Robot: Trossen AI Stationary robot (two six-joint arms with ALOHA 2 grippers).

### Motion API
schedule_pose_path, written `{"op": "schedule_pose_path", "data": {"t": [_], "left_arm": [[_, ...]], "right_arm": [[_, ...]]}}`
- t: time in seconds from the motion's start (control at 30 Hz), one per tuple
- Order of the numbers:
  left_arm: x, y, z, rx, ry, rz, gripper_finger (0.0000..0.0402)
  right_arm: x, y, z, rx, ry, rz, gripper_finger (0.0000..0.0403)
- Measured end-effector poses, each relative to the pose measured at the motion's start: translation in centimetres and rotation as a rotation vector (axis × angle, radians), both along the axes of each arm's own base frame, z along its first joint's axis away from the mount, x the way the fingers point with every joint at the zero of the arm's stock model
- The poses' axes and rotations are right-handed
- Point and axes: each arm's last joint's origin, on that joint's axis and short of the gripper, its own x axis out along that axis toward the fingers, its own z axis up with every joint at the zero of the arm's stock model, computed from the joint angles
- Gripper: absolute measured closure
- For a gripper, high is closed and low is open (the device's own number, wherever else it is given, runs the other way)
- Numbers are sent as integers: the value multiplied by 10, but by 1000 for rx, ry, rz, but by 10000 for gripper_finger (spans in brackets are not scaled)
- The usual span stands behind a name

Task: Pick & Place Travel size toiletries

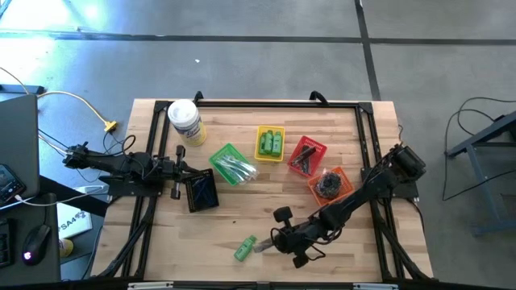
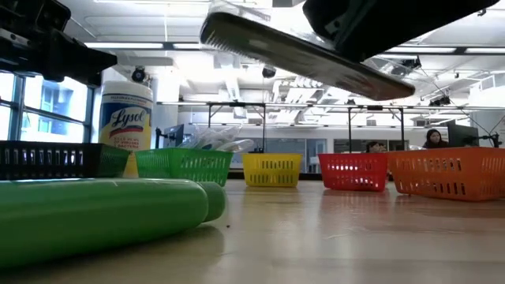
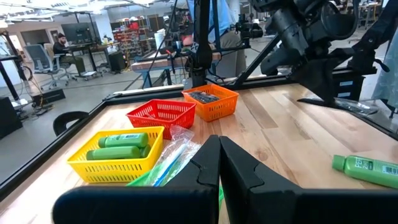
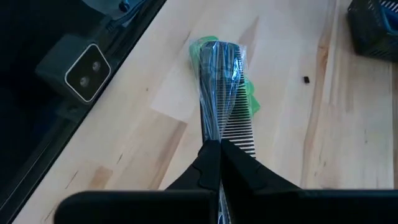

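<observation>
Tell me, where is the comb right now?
The right pincer holds the clear-wrapped comb above the table's near edge, just over the loose green bottle in the high view.

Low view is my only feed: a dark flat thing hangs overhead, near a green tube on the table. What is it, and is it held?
Observer: It is a clear-wrapped comb, clamped in the shut fingers of the right gripper.
Operator: Which basket has similar items?
Observer: The red basket holds dark slim sticks.
Operator: Is the left arm in the way?
Observer: No. The left gripper is shut, near the black basket on the table's left side.
</observation>
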Motion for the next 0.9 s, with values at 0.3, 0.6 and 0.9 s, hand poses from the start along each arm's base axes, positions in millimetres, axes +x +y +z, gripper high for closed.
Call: {"op": "schedule_pose_path", "data": {"t": [0.3, 0.6, 0.9], "left_arm": [[0, 0, 0, 0, -1, 0, 402], [0, 0, 0, 0, -1, 0, 402], [0, 0, 0, 20, -1, 5, 402]], "right_arm": [[9, -10, 7, 75, -21, 16, 400], [15, -23, 5, 68, 4, -16, 400], [17, -37, 16, 74, -11, -51, 400]]}}
